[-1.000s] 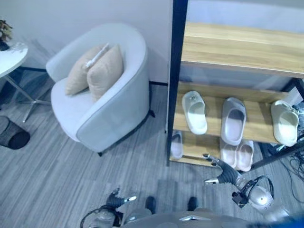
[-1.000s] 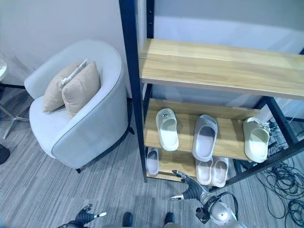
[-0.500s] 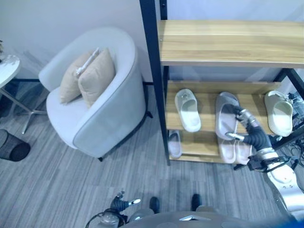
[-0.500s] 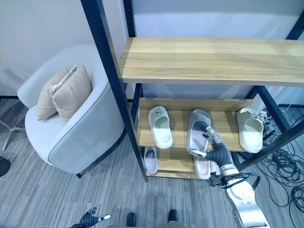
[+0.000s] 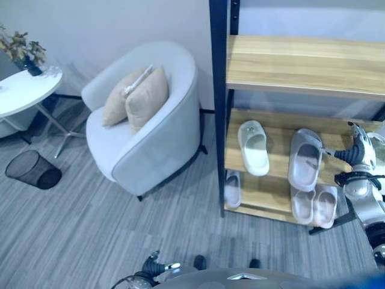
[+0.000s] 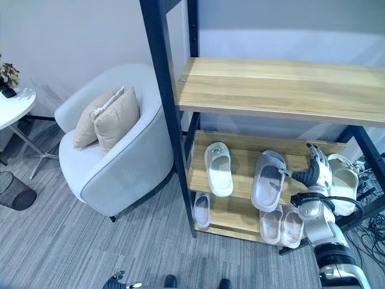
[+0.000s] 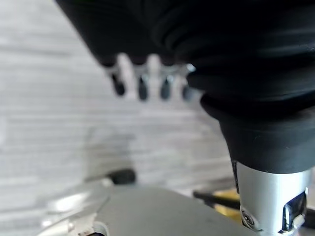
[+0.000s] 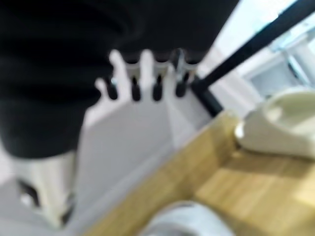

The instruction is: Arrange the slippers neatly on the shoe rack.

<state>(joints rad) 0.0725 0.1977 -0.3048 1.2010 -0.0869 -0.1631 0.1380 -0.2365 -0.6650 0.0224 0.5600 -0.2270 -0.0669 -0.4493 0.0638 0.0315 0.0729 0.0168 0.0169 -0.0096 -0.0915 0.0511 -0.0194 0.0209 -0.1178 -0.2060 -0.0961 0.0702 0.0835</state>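
Observation:
The shoe rack (image 6: 170, 129) has a middle wooden shelf (image 6: 242, 165) carrying a cream slipper (image 6: 218, 169), a grey slipper (image 6: 268, 180) and another cream slipper (image 6: 344, 180) at its right end. My right hand (image 6: 316, 171) is raised between the grey slipper and the right cream one, fingers straight, holding nothing. Its wrist view shows straight fingers (image 8: 142, 78) above the shelf (image 8: 221, 189) and the cream slipper (image 8: 280, 129). The bottom shelf holds a small grey slipper (image 6: 201, 209) and a pale pink pair (image 6: 281, 225). My left hand (image 5: 157, 265) hangs low over the floor, relaxed.
A light grey armchair (image 5: 150, 141) with two beige cushions (image 5: 135, 99) stands just left of the rack. Further left are a white round table (image 5: 24, 90) and a black wire basket (image 5: 33, 170). A wide top shelf (image 6: 277, 90) overhangs the slippers.
The whole picture has shifted, so the camera moved. My right hand has come off the grey slipper and now stands to its right, by the cream slipper.

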